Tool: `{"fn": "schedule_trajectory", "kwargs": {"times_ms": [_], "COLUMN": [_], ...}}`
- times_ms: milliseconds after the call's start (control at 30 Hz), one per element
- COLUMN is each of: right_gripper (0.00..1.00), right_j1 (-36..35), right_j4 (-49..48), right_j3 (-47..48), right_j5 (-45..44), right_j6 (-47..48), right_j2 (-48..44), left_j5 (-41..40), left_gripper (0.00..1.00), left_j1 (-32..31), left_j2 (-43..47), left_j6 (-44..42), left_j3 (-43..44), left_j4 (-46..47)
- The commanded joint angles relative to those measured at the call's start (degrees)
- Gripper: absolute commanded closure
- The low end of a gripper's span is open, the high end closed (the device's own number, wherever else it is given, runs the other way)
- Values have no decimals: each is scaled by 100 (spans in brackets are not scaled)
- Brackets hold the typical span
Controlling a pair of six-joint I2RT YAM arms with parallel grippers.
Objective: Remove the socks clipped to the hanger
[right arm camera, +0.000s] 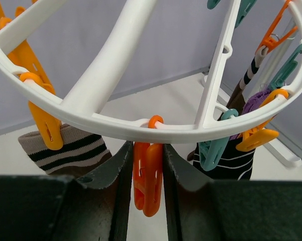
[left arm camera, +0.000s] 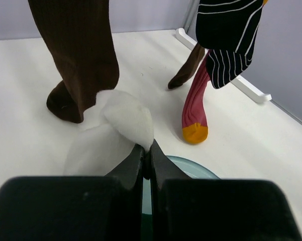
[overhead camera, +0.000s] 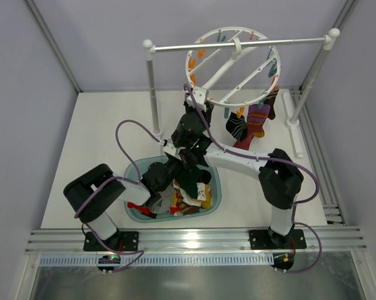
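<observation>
The white ring hanger (right arm camera: 115, 125) hangs from the rail, orange and teal clips along its rim. My right gripper (right arm camera: 146, 165) is shut on an orange clip (right arm camera: 149, 181) at the rim, one finger pressed on each side. To its left a beige and black striped sock (right arm camera: 65, 145) hangs from another orange clip. A black thin-striped sock (right arm camera: 231, 160) hangs from an orange clip (right arm camera: 211, 148). Lower down, my left gripper (left arm camera: 147, 150) is shut on a white sock (left arm camera: 125, 118). Beyond it hang a dark brown sock (left arm camera: 80, 55), a black striped sock (left arm camera: 231, 40) and a red sock with an orange toe (left arm camera: 195, 108).
A teal basket (overhead camera: 216, 187) with several socks in it sits between the arm bases, under the left gripper. The white two-post rail stand (overhead camera: 153, 87) carries the hanger (overhead camera: 234, 62) at the back. A white foot of the stand (left arm camera: 241, 83) lies on the table at the right.
</observation>
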State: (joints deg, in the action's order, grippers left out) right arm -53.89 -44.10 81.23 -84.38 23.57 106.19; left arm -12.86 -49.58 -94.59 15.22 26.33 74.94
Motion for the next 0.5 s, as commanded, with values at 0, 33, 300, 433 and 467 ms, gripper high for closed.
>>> {"fn": "schedule_trajectory", "kwargs": {"times_ms": [0, 33, 300, 433, 467], "right_gripper": [96, 96, 0, 0, 0], "right_j1": [1, -8, -209, -298, -341], "right_j4": [-1404, -1670, -4933, -4942, -4933], "right_j3": [235, 244, 455, 218, 139], "right_j5": [-254, -272, -325, -307, -299], "right_j6": [1007, 1261, 4437, 4349, 4305], "right_j2": [191, 252, 868, 754, 710], "left_j5": [-41, -84, -480, -577, -594], "left_gripper": [100, 100, 100, 100, 100], "left_j1": [-16, -16, -8, -8, -8], "left_j2": [-16, -7, 352, 564, 616], "left_j6": [-37, -37, -213, -213, -213], "left_j3": [39, 31, -250, -382, -417], "left_j4": [1366, 1366, 1366, 1366, 1366]}}
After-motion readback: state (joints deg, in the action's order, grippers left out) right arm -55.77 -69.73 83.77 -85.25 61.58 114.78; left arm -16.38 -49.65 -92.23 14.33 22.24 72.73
